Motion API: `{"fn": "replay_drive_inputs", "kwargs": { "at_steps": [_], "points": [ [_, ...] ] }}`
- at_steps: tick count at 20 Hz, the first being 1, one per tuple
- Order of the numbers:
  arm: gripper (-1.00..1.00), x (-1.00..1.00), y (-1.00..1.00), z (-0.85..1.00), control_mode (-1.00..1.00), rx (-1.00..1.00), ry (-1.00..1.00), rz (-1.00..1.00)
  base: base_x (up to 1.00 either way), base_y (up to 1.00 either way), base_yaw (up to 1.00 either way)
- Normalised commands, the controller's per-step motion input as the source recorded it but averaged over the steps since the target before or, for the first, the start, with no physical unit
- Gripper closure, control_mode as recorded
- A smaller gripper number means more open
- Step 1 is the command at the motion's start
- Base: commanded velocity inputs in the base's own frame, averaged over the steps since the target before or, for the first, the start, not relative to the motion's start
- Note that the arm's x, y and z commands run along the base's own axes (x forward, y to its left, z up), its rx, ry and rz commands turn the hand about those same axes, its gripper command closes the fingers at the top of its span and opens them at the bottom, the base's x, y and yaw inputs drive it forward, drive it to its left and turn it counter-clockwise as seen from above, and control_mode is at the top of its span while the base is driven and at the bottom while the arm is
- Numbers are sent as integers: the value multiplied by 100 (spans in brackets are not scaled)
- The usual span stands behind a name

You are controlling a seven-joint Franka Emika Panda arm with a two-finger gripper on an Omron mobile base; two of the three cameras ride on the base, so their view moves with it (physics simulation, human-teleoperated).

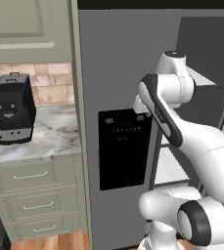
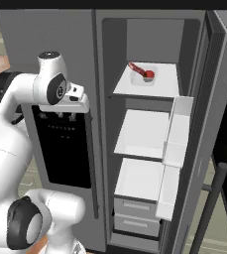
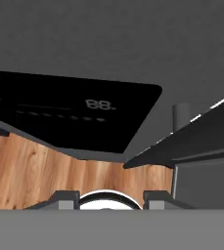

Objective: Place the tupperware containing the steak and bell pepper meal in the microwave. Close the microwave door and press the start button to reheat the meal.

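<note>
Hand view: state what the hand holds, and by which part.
Nothing is held: the hand has an empty gap between its fingertips; the tub sits on the fridge shelf.

Clear tupperware point(image 2: 143, 75) holding the red-and-dark steak and bell pepper meal point(image 2: 147, 74) sits upright on the open fridge's top shelf point(image 2: 162, 88), toward the back edge.

The fridge point(image 2: 16, 44) was a flat mid grey, its dispenser panel point(image 1: 124, 146) glossy black with pale grey digits and dashes, and the shelves point(image 2: 144, 131) inside were white, the top one holding a clear tupperware point(image 2: 143, 74) with red food point(image 2: 147, 75) showing. The coffee machine point(image 1: 11, 108) was black on a grey-and-cream marbled counter point(image 1: 50, 134), backed by tan and pinkish brick-pattern tiles point(image 1: 45, 80) and sage-cream cabinets point(image 1: 30, 188) with silver handles. The floor point(image 3: 50, 171) was warm orange-brown wood grain, and the arm point(image 1: 196, 146) was white with dark joints.
</note>
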Motion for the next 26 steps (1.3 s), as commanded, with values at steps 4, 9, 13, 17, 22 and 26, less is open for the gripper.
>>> {"fn": "replay_drive_inputs", "kwargs": {
  "at_steps": [4,9,13,17,22,26],
  "points": [
    [-100,-19,0,0,-100,0,-8,-1,0,0,0],
    [-100,-38,-19,0,-100,4,-25,-6,0,0,0],
    [-100,-36,-23,0,-100,6,-27,-4,0,0,0],
    [-100,-25,-21,6,-100,5,-26,-1,0,0,0],
    [-100,-2,-26,33,-100,4,-22,0,0,0,0],
    [-100,0,-34,42,-100,0,-13,0,0,0,0]
  ]
}}
